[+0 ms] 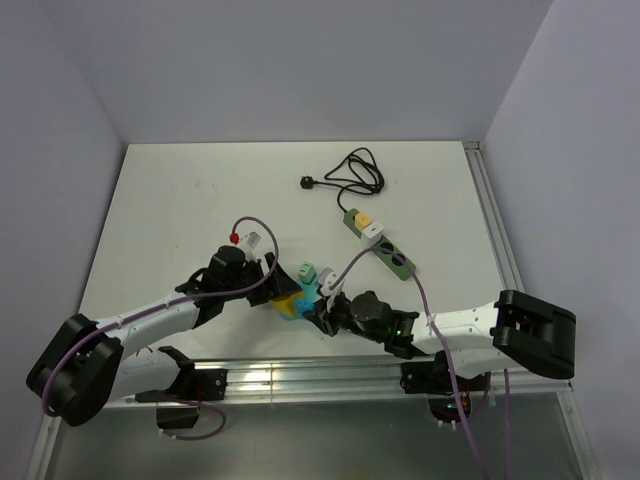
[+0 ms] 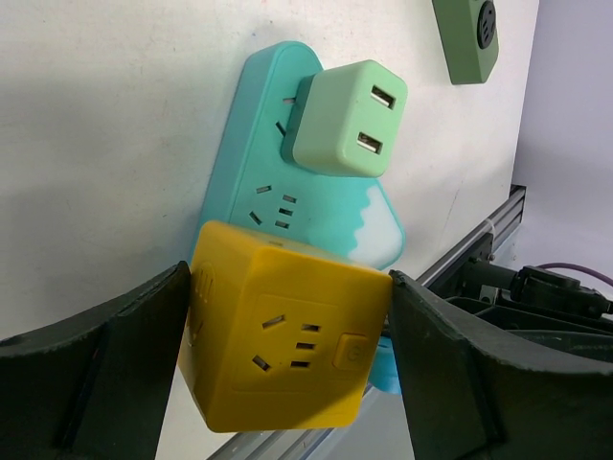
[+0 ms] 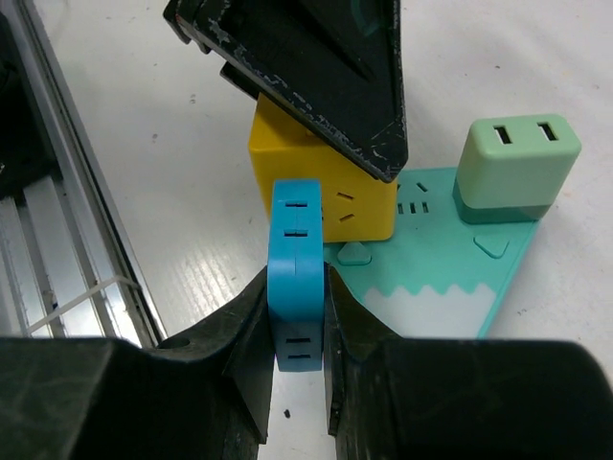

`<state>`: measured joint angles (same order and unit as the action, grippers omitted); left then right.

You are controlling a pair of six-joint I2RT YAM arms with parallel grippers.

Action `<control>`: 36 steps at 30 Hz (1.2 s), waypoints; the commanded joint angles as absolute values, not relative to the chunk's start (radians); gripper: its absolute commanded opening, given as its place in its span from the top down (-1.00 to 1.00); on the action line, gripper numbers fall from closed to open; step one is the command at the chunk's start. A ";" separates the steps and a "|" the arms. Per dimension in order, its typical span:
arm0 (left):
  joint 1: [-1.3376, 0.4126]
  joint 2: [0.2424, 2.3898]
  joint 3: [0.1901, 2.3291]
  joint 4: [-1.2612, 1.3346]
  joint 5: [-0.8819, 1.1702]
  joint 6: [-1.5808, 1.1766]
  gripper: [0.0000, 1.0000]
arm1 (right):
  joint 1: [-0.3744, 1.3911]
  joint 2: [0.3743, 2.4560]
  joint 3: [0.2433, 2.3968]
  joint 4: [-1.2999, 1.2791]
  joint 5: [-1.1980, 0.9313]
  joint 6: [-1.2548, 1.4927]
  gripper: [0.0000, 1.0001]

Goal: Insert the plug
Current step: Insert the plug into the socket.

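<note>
A teal power strip (image 2: 259, 182) lies on the white table near the front edge; it also shows in the right wrist view (image 3: 450, 278). A light green USB adapter (image 2: 345, 117) is plugged into its far end. My left gripper (image 2: 287, 345) is shut on a yellow cube socket plug (image 2: 283, 331), which sits on the strip's near end. My right gripper (image 3: 297, 326) is shut on a blue plug adapter (image 3: 295, 259), held upright beside the yellow cube (image 3: 321, 177). In the top view both grippers meet at the strip (image 1: 305, 290).
A green power strip (image 1: 378, 240) with a white plug in it lies at the back right, its black cord (image 1: 350, 175) coiled behind it. A red-and-white small part (image 1: 243, 238) left of centre belongs to my left arm's wrist. The aluminium rail (image 1: 300, 380) runs along the front edge.
</note>
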<state>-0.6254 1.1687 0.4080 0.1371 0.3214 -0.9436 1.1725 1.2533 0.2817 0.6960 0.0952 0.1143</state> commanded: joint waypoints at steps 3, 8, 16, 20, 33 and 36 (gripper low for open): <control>-0.675 1.190 0.383 0.040 0.540 -0.942 -0.34 | 1.129 1.289 0.334 0.658 0.368 0.091 1.00; -0.696 1.207 0.371 0.074 0.548 -0.965 -0.35 | 1.127 1.310 0.344 0.664 0.365 0.090 1.00; -0.704 1.229 0.390 0.067 0.537 -0.965 -0.38 | 1.173 1.258 0.287 0.766 0.276 0.035 1.00; -0.704 1.275 0.406 0.086 0.587 -0.947 -0.37 | 1.177 1.267 0.305 0.758 0.233 0.011 1.00; -0.707 1.296 0.453 0.061 0.637 -0.905 -0.47 | 1.198 1.385 0.436 0.673 0.098 -0.077 1.00; -0.713 1.285 0.450 0.051 0.644 -0.896 -0.48 | 1.180 1.391 0.439 0.669 0.094 -0.054 1.00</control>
<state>-0.6289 1.2606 0.4610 0.1814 0.3035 -0.8730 1.1904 1.3357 0.3649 0.6563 0.2127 -0.0605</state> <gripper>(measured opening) 0.795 0.276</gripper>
